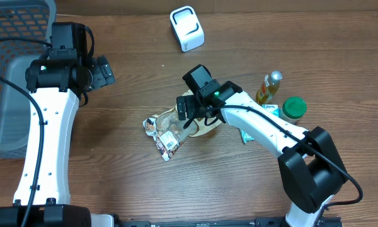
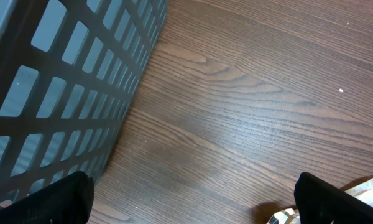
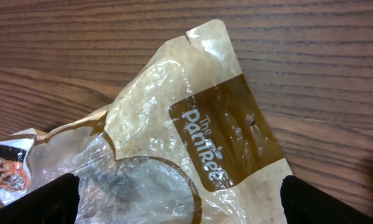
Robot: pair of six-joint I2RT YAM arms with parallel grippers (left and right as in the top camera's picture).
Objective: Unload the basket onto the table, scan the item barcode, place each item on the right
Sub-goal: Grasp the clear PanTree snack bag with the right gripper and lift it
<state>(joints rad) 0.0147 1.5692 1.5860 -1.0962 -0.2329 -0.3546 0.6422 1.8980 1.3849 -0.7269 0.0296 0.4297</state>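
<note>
Bag (image 1: pixel 205 128) of clear film with a brown band lies flat near the tabletop (image 1: pixel 145 189) centre in the overhead view. This is the item; white lettering shows on the band in the right wrist view (image 3: pixel 205 124). A white barcode label shows on it in the overhead view.

Right arm (image 1: pixel 264 123) reaches in from 4 o'clock, with the right jaws directly over the bag. Right wrist view: fingertips (image 3: pixel 50 199) sit at the two bottom corners, so the jaws are spread wide with the bag lying under the gap. Nothing pinched. Can't tell whether the tips touch the film.

Printed end of the bag is at 7 o'clock; its corner shows at the left edge of the right wrist view (image 3: pixel 3 168).

Scanner (image 1: pixel 187 28), a white block, is at 12 o'clock and well apart from the bag.

Left arm (image 1: pixel 47 126) runs up the 9 o'clock side. Left jaws are near the basket (image 1: pixel 12 38), well apart from the bag. Left wrist view: fingertips (image 2: pixel 56 199) at the bottom corners, jaws spread, mostly bare wood between them, with the bag's edge just inside the right fingertip. Basket wall (image 2: pixel 62 81) fills the upper left.

At 3 o'clock, a bottle (image 1: pixel 269 88) with amber liquid and a jar (image 1: pixel 294 108) with a green lid stand near each other. A teal packet (image 1: pixel 244 135) is partly hidden under the right arm.
</note>
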